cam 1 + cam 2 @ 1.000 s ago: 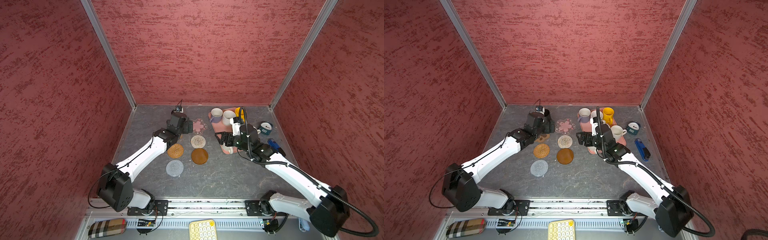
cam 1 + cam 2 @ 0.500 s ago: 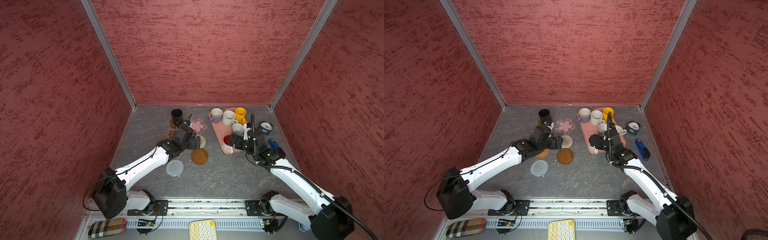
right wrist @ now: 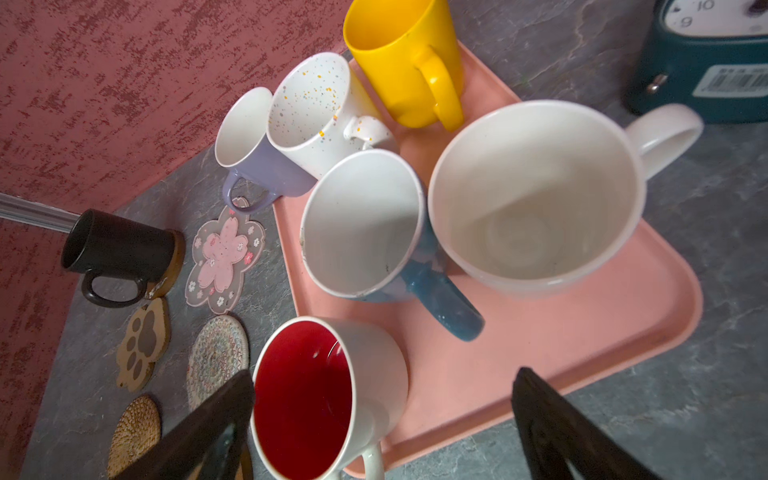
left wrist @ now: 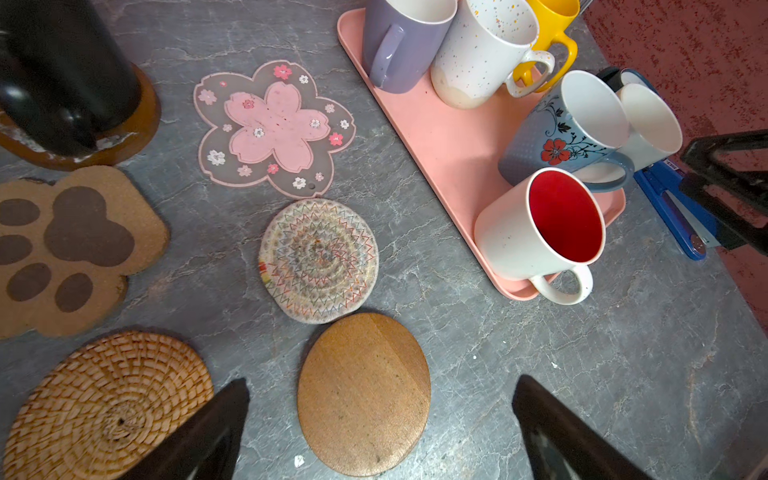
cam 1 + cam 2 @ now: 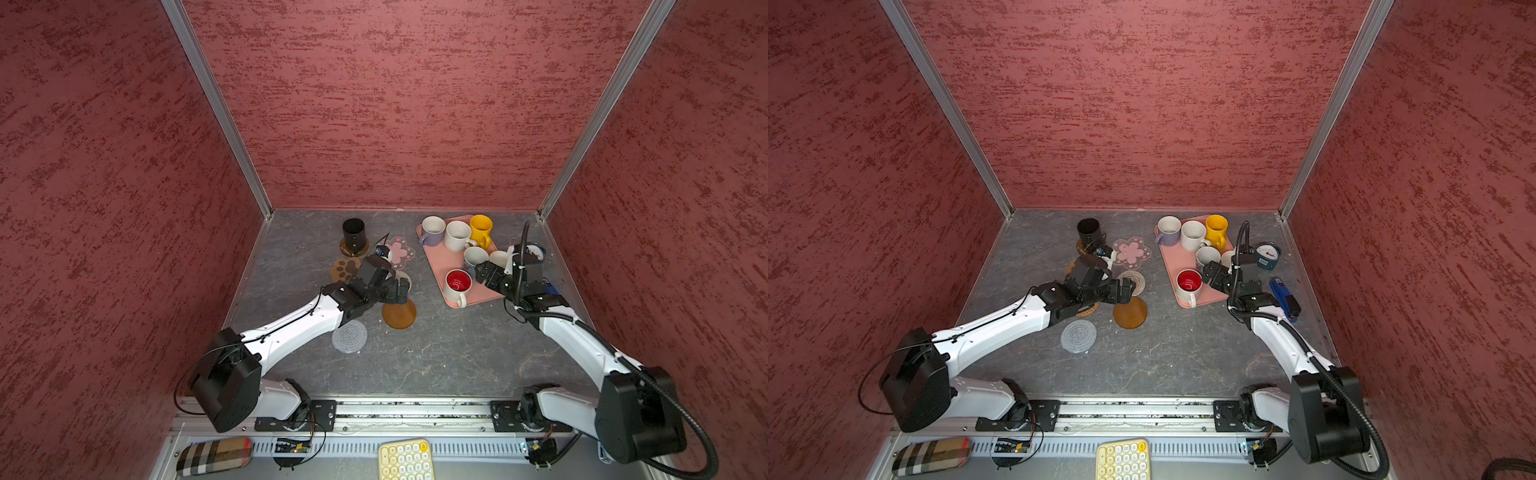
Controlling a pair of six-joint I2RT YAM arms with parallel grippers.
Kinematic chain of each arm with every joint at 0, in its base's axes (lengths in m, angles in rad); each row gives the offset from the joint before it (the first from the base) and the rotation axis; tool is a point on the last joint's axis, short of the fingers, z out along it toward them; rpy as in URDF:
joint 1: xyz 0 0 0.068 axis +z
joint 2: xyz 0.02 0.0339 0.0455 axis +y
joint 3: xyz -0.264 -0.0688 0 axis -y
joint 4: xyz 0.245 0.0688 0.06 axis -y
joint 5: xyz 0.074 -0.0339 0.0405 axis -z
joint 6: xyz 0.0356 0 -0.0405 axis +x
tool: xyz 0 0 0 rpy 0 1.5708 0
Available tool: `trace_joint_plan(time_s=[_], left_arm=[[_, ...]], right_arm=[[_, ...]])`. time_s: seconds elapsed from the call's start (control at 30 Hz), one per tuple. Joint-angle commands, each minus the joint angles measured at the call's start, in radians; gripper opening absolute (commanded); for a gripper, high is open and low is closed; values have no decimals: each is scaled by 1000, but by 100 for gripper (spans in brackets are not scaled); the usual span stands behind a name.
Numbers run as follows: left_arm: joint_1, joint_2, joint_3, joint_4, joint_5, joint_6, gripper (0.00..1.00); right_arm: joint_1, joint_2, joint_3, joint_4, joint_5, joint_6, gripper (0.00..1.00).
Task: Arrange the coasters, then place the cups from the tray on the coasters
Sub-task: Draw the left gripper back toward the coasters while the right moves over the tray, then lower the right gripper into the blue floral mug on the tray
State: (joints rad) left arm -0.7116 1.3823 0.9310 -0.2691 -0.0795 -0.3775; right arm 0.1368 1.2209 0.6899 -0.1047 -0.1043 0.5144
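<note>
My right gripper [image 3: 384, 372] gapes empty by the red-lined white mug [image 3: 307, 399]; my left gripper [image 4: 382, 380] gapes over the smooth brown round coaster [image 4: 363, 395]

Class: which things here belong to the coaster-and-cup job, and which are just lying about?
Job: tray, yellow cup, black cup, flower coaster, paw coaster, the other cups and coasters.
Lying about: clock, keypad, checked case, blue tool.

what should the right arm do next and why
Probably lower the open right gripper around the red-lined cup, which sits by its fingers at the near end of the tray. Only the black cup stands on a brown coaster; six others wait on the tray, and the flower coaster lies bare.
</note>
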Motion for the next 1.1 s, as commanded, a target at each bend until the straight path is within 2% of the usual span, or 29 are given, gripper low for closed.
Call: trace_joint_plan(time_s=[0.0,0.6,1.07], left_arm=[[3,20,-6,78,38,4,100],[7,76,4,133,65,-5,100],[31,126,62,140,95,11,100]], right_arm=[[-12,32,39,55,-48,-40,97],[-21,124,69,96,-50,-111,97],[-22,167,63,157,-156,-147,94]])
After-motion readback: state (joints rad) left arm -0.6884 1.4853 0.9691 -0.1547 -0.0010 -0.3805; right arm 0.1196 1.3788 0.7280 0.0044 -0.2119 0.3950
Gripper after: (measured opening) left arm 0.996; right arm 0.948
